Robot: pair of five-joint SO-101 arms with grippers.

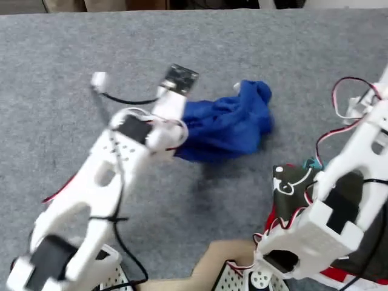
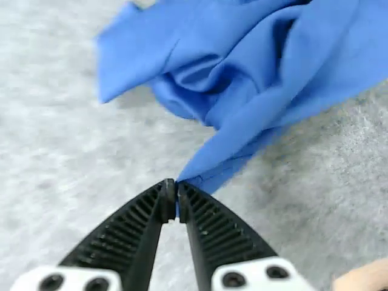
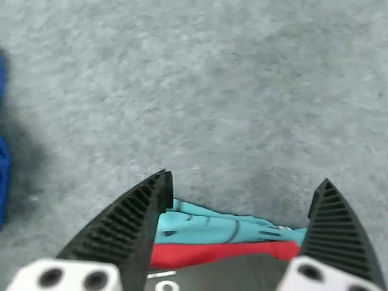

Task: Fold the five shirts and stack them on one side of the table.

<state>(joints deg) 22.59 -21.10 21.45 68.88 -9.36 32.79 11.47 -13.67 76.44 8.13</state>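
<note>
While the left gripper (image 2: 176, 197) clamped a corner of the blue shirt (image 2: 254, 79) on the tabletop (image 1: 60, 60), the right gripper (image 3: 244, 180) hung wide open over the near-right stack of shirts (image 3: 218, 233).

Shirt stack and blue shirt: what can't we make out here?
1. Stack: shirt count and fold quality are unclear. In the high view the right arm covers most of it, and in the right wrist view the frame edge crops it.
2. Blue shirt: the left arm hides one side in the high view. The left wrist view crops it beyond the shut left gripper.
</note>
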